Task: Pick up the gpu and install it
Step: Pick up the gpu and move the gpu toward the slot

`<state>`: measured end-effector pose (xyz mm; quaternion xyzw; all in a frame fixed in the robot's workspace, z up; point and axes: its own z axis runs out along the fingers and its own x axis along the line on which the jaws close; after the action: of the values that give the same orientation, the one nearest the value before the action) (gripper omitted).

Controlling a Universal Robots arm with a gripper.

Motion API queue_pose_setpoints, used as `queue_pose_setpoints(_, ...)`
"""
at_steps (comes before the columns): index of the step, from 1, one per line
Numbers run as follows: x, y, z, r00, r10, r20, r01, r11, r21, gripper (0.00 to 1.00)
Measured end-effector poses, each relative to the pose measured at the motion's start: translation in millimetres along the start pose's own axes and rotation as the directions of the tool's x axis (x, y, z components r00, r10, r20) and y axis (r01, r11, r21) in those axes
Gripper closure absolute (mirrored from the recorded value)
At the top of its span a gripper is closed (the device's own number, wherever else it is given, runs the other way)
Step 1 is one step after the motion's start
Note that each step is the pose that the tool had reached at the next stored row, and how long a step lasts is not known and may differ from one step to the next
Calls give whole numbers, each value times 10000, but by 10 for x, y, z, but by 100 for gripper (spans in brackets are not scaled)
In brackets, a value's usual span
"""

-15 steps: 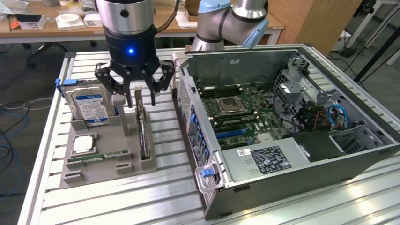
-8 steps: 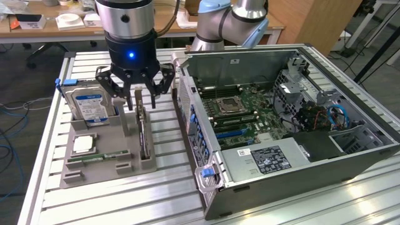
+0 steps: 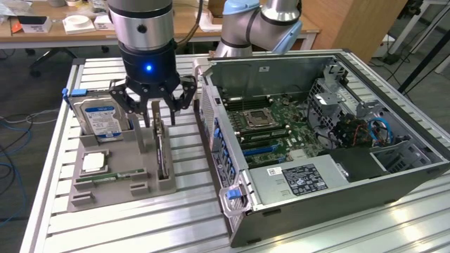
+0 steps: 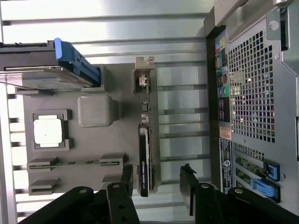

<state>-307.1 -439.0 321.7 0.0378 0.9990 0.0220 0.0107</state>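
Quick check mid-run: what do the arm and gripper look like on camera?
The arm is silver-grey tubing with light blue joint caps. A polished silver cylinder leads into the black gripper body, which carries a lit blue dot. The jaws are black bolted linkages.

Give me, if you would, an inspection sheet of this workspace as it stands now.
Surface: slotted aluminium table, carrying a grey fixture tray and an open computer case.
Job's things: gpu standing on edge in its tray slot, not yet lifted.
Clutter: hard drive, processor chip and memory stick in the same tray.
Grippers: gripper low over the gpu, fingers open, one on each side of the card.
Cables: blue cables inside the case; blue floor cable beside the table.
Surroundings: wooden desk behind the table.
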Motion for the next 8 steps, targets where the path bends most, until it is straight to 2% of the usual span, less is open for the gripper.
queue_pose_setpoints(8,0,-15,81,10000,0,1,0,10000,-1,47)
